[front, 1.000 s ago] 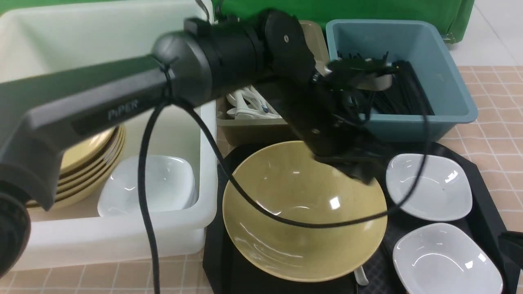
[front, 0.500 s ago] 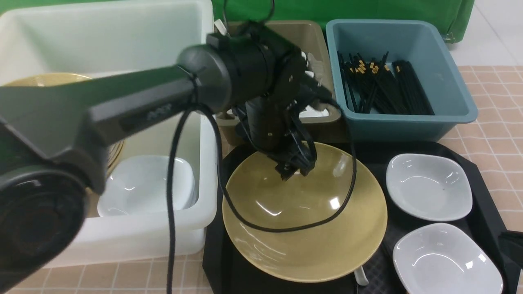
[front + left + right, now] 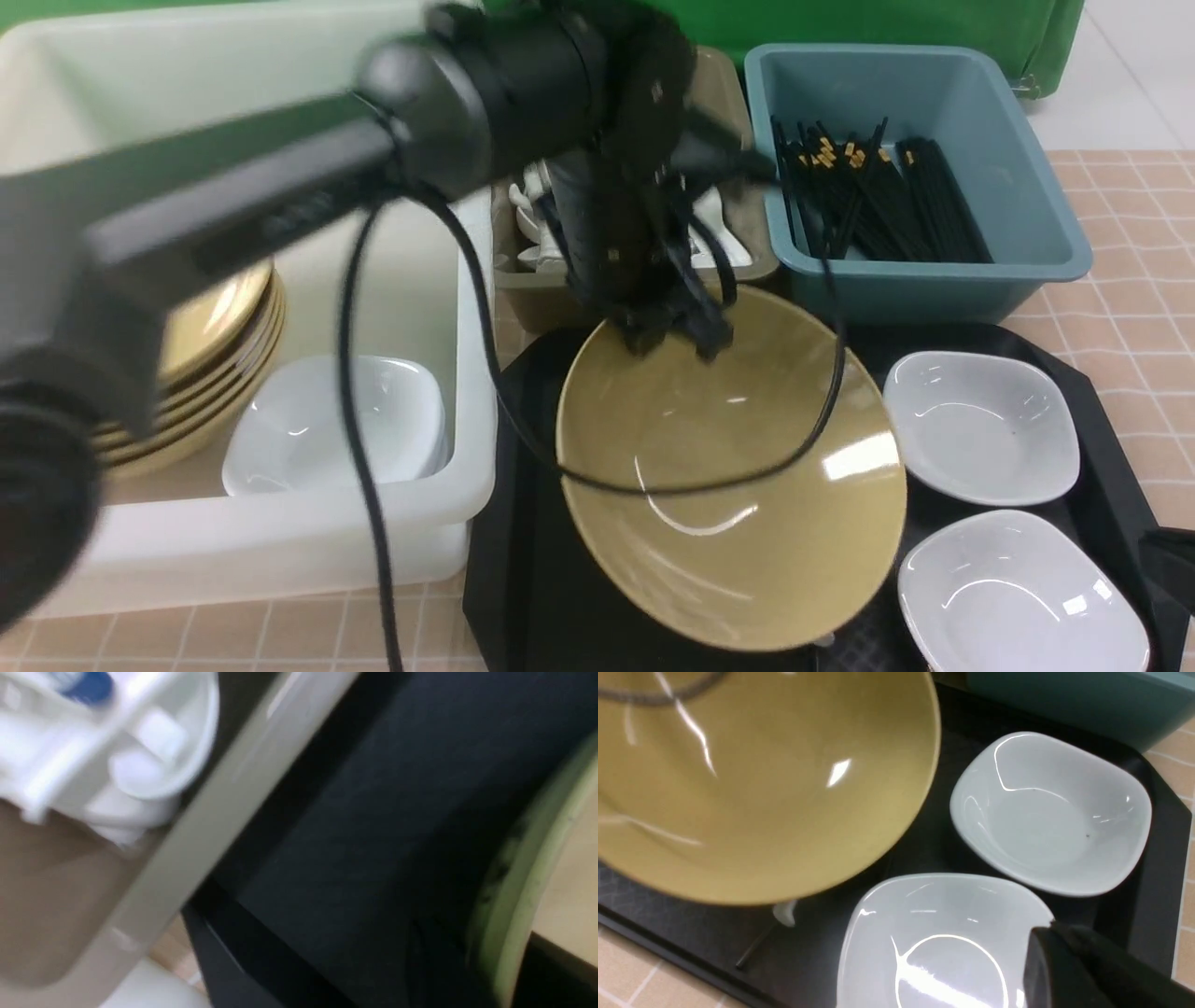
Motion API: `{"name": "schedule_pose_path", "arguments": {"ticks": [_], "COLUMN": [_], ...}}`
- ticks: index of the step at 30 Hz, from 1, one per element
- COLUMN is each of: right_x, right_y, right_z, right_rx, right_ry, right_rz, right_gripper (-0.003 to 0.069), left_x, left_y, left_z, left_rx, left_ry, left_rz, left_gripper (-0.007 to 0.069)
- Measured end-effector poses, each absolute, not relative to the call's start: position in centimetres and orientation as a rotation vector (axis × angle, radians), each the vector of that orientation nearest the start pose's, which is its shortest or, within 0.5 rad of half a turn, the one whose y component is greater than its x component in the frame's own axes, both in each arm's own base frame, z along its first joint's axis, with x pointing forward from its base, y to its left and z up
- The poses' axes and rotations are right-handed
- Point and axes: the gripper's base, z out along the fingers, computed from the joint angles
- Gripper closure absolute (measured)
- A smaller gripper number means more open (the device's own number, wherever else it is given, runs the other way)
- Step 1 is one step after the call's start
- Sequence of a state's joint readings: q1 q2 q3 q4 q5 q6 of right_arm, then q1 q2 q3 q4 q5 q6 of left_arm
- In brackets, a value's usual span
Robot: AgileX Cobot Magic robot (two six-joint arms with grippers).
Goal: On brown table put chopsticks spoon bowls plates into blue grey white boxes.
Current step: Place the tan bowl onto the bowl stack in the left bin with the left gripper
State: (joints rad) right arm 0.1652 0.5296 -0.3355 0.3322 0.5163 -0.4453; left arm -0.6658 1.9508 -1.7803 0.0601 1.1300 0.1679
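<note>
A pinkish-tan bench point(image 3: 1130, 280) ruled with thin white grid lines is seen, backed by green cloth point(image 3: 840, 23), with pale floor point(image 3: 1139, 75) at the far right. A black tray point(image 3: 523, 579) is laid on the bench. Three boxes are ranged to its left and beyond it. In the large white box point(image 3: 280, 532) on the left are kept stacked tan bowls point(image 3: 215, 327) and a white dish point(image 3: 327, 429). White spoons point(image 3: 532, 201) are kept in the olive-grey box point(image 3: 546, 303), and black chopsticks point(image 3: 878, 196) in the teal-blue box point(image 3: 915, 294). A wide, glossy mustard bowl point(image 3: 738, 476) is tilted over the tray. Its far rim is raised and clamped by the closed left gripper point(image 3: 674, 341). Two white plates are set at the tray's right, the far plate point(image 3: 980, 425) and the near plate point(image 3: 1018, 597). The right gripper point(image 3: 1069, 970) is closed, beside the near plate.
</note>
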Motion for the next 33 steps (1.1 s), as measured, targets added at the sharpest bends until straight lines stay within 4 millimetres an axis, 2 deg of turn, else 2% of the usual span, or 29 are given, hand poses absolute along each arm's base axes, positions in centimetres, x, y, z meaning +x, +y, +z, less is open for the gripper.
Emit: {"name": "schedule_pose_path", "arguments": {"ticks": [2, 3, 4, 5, 8, 9, 11, 13, 15, 17, 19, 21, 24, 29, 33], "right_x": [9.8, 9.8, 9.8, 9.8, 9.8, 9.8, 9.8, 9.8, 9.8, 9.8, 9.8, 9.8, 9.8, 9.8, 9.8], "right_y": [3.1, 3.1, 3.1, 3.1, 3.1, 3.1, 3.1, 3.1, 3.1, 3.1, 3.1, 3.1, 3.1, 3.1, 3.1], "right_z": [24.3, 24.3, 24.3, 24.3, 24.3, 24.3, 24.3, 24.3, 24.3, 24.3, 24.4, 24.4, 24.4, 24.4, 24.4], "right_rx": [-0.435, -0.435, -0.435, -0.435, -0.435, -0.435, -0.435, -0.435, -0.435, -0.435, -0.434, -0.432, -0.424, -0.412, -0.407], "right_ry": [2.123, 2.123, 2.123, 2.123, 2.123, 2.123, 2.123, 2.123, 2.123, 2.122, 2.120, 2.117, 2.117, 2.119, 2.121], "right_rz": [0.182, 0.182, 0.182, 0.182, 0.182, 0.182, 0.182, 0.182, 0.182, 0.182, 0.181, 0.180, 0.183, 0.190, 0.193], "right_gripper": [0.0592, 0.0592, 0.0592, 0.0591, 0.0588, 0.0587, 0.0585, 0.0582, 0.0581, 0.0581, 0.0580, 0.0580, 0.0579, 0.0573, 0.0569], "left_x": [32.4, 32.1, 32.0, 31.5, 30.9, 30.5, 29.9, 29.2, 28.4, 28.0, 27.4, 27.1, 27.1, 27.2, 27.3], "left_y": [-24.4, -23.7, -23.5, -21.0, -14.6, -13.0, -7.3, -2.8, 1.9, 4.1, 7.4, 9.4, 11.2, 12.4, 12.5], "left_z": [33.8, 35.3, 35.6, 39.1, 43.7, 44.8, 46.7, 47.3, 46.8, 46.1, 43.8, 41.6, 38.9, 35.7, 33.8], "left_rx": [1.095, 1.078, 1.073, 0.996, 0.776, 0.718, 0.489, 0.308, 0.101, 0.005, -0.138, -0.247, -0.361, -0.437, -0.435], "left_ry": [2.412, 2.372, 2.364, 2.291, 2.242, 2.235, 2.265, 2.288, 2.321, 2.342, 2.388, 2.414, 2.395, 2.389, 2.419], "left_rz": [-0.093, -0.086, -0.081, -0.049, 0.013, 0.025, 0.084, 0.124, 0.147, 0.147, 0.128, 0.065, -0.010, -0.008, -0.012], "left_gripper": [0.0617, 0.0616, 0.0616, 0.0616, 0.0619, 0.0619, 0.0619, 0.0619, 0.0617, 0.0615, 0.0610, 0.0610, 0.0617, 0.0608, 0.0502]}}
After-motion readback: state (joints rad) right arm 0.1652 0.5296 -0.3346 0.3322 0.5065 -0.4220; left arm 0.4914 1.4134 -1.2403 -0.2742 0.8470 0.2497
